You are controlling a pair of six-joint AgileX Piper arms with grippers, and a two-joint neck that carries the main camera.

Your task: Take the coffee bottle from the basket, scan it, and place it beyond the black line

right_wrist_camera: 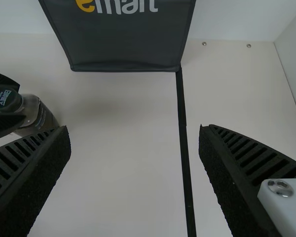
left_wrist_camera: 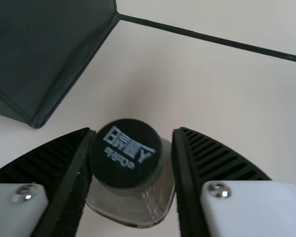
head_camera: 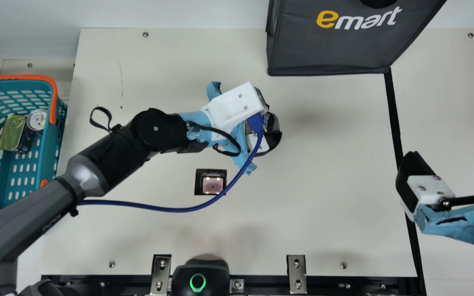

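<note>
My left gripper [head_camera: 266, 137] is over the middle of the table in the main view, opening around the coffee bottle [head_camera: 271, 121], whose upper part its wrist hides. In the left wrist view the bottle's black cap [left_wrist_camera: 126, 154] sticks out between the fingers of my left gripper [left_wrist_camera: 132, 168], the clear body below it. The right wrist view shows the bottle [right_wrist_camera: 38, 114] at the left, between the left fingers. My right gripper [head_camera: 450, 164] stands open near the black line [head_camera: 393, 111]. Nothing is between the fingers of my right gripper [right_wrist_camera: 134, 143]; the line [right_wrist_camera: 183, 121] runs below them.
A dark bag [head_camera: 335, 45] stands at the back, beside the line's far end. At the far left is a teal basket [head_camera: 49, 154] with cans in it. The scanner [head_camera: 212, 183] is set in the table nearer the front, with a blue cable [head_camera: 179, 209] hanging close by.
</note>
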